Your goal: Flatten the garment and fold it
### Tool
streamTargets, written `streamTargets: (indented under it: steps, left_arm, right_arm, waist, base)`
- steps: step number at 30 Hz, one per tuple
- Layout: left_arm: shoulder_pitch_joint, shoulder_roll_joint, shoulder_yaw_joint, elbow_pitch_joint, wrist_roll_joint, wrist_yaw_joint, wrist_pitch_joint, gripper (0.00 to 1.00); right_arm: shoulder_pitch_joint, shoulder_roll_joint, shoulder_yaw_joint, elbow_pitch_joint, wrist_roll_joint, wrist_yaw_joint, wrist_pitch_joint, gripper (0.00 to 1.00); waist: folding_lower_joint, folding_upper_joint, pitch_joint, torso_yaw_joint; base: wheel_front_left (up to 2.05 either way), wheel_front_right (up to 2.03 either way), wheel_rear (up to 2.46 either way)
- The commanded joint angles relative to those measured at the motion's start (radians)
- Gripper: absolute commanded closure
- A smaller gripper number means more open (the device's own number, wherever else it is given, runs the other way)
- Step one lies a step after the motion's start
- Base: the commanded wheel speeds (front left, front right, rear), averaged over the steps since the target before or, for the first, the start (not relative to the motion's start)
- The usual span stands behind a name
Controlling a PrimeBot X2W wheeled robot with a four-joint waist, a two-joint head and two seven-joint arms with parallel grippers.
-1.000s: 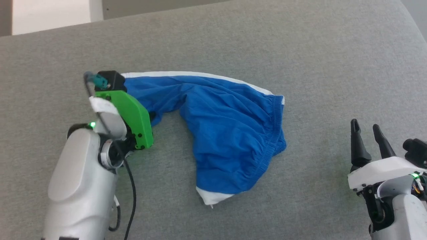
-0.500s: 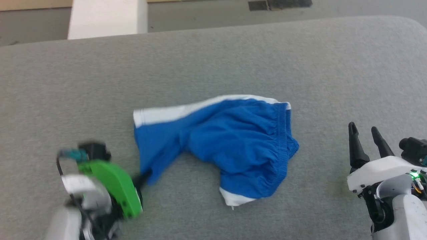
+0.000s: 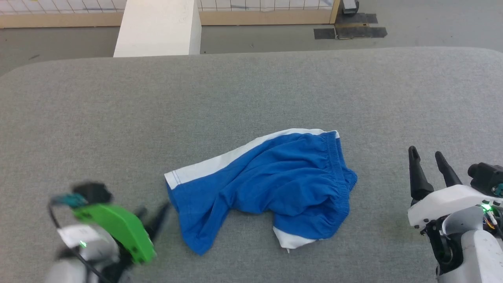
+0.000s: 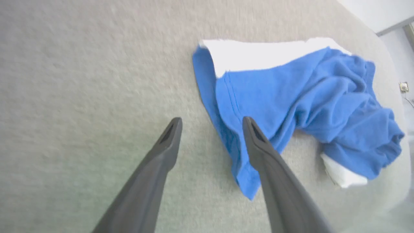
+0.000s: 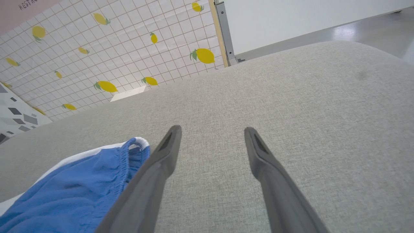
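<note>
Grey surface point(image 3: 118, 118) holds the crumpled garment point(image 3: 275, 177); blurred left fingers point(image 4: 161, 152) spread beside it, right fingers point(image 3: 416, 177) spread.

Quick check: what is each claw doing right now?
Left claw: open, empty, at the edge of the shorts.
Right claw: open, empty.

I can read one scrap of writing: slanted dark capitals point(image 5: 27, 5), cut off by the frame edge, roughly "RESTR". They stand on a pinkish panel point(image 5: 48, 4) at ten o'clock in my right wrist view, above the lemon-printed tiled wall point(image 5: 123, 48). The remaining letters are too cropped to tell.
</note>
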Motion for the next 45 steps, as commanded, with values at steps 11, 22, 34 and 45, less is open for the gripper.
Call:
streamTargets:
  steps: [11, 22, 34, 45]
  left_arm:
    - [-0.262, 0.137, -0.165, 0.090, 0.171, -0.089, 0.085, 0.00]
    - [-0.321, 0.142, -0.185, 0.244, 0.188, -0.086, 0.069, 0.16]
    - [-0.307, 0.098, -0.145, 0.221, 0.111, -0.089, -0.016, 1.00]
    - [-0.281, 0.073, -0.140, 0.114, 0.077, -0.081, -0.039, 1.00]
  right_arm:
    - [-0.011, 0.000, 0.019, 0.002, 0.014, -0.002, -0.005, 0.00]
    - [-0.022, 0.000, 0.017, 0.004, 0.017, -0.002, -0.021, 0.00]
    - [-0.099, 0.000, 0.144, -0.070, -0.030, -0.002, 0.097, 0.00]
    - [-0.359, 0.000, 0.320, -0.015, -0.248, -0.002, 0.672, 0.00]
  waist:
    - [0.0000, 0.0000, 0.048, -0.040]
    - [0.0000, 0.0000, 0.097, -0.065]
    - [0.0000, 0.0000, 0.101, -0.046]
    - [0.0000, 0.0000, 0.159, 0.010]
  base:
    - [0.00, 0.00, 0.00]
    - [0.00, 0.00, 0.00]
    - [0.00, 0.00, 0.00]
    - [0.00, 0.00, 0.00]
